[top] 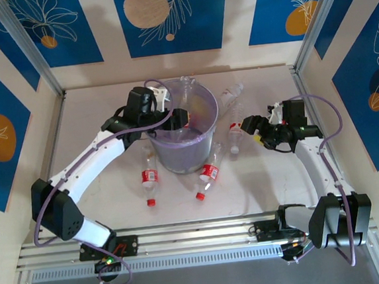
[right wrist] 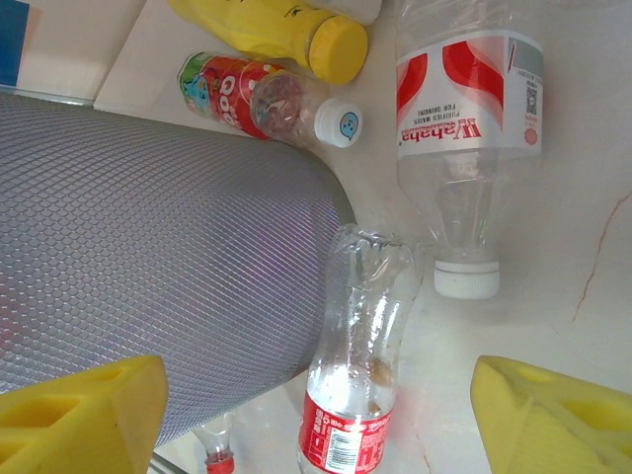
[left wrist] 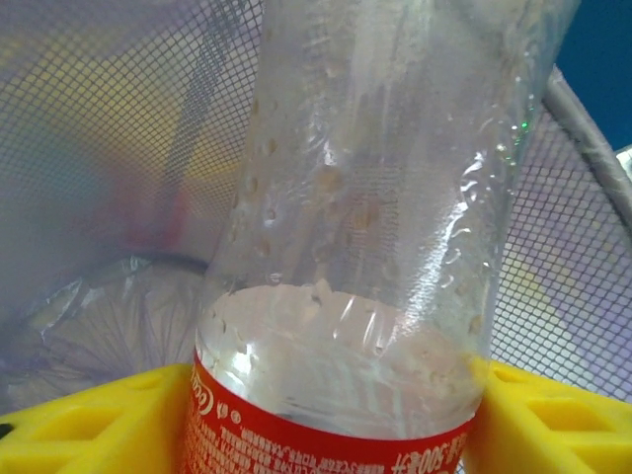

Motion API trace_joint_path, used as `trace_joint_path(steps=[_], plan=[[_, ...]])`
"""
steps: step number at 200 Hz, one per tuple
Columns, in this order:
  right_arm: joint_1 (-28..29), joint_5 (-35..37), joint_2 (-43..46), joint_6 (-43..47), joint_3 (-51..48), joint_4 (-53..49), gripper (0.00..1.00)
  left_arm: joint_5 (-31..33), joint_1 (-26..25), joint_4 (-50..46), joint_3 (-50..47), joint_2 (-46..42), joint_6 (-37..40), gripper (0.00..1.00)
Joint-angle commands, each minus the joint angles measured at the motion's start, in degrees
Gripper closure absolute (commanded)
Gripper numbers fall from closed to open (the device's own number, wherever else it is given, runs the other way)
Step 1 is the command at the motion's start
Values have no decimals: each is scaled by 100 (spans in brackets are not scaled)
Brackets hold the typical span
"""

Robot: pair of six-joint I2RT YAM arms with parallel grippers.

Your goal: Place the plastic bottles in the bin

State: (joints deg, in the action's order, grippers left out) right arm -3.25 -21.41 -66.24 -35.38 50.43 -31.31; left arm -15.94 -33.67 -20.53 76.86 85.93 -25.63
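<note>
Bin: translucent plastic, finely mesh-textured wall. Bottle: clear, glossy, dented plastic with a shiny label. Bench: smooth, pale, faintly veined.

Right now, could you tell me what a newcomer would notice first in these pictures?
The big pale-purple bin in the middle of the table draws the eye, with the left tool letting go of a clear red-labelled bottle at its mouth. To its right the right tool stands open above another clear bottle lying beside the bin wall, and two more red-labelled bottles lie in front of it.
</note>
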Motion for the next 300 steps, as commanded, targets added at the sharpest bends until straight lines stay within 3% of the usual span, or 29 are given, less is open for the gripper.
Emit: trace_joint_path(steps=[1,57,102,134,158,181,216,248,300], plan=[[-53,-55,21,153,11,-159,19,74,-61,-19,124,73,95,25],[-71,-129,-90,125,54,-77,19,150,-62,-467,624,-32,383,1],[-88,-107,-148,189,159,-125,19,809,73,-1780,1466,-747,900,0],[-89,-118,-279,232,290,-121,19,1087,797,-3251,1740,-1376,995,0],[-66,-109,-404,291,417,-153,19,511,1711,-3674,1084,-1921,682,3],[-36,-93,-544,356,571,-198,19,-94,2091,-3765,86,-2100,472,3],[16,-83,-619,435,680,-287,19,-1213,2103,-2835,-1627,-2045,-135,2],[-16,-40,-505,445,569,-339,19,-1130,2110,-2284,-2558,-1931,-302,1],[-67,6,-381,419,476,-368,19,-1522,2090,-1104,-3664,-1597,-714,3]])
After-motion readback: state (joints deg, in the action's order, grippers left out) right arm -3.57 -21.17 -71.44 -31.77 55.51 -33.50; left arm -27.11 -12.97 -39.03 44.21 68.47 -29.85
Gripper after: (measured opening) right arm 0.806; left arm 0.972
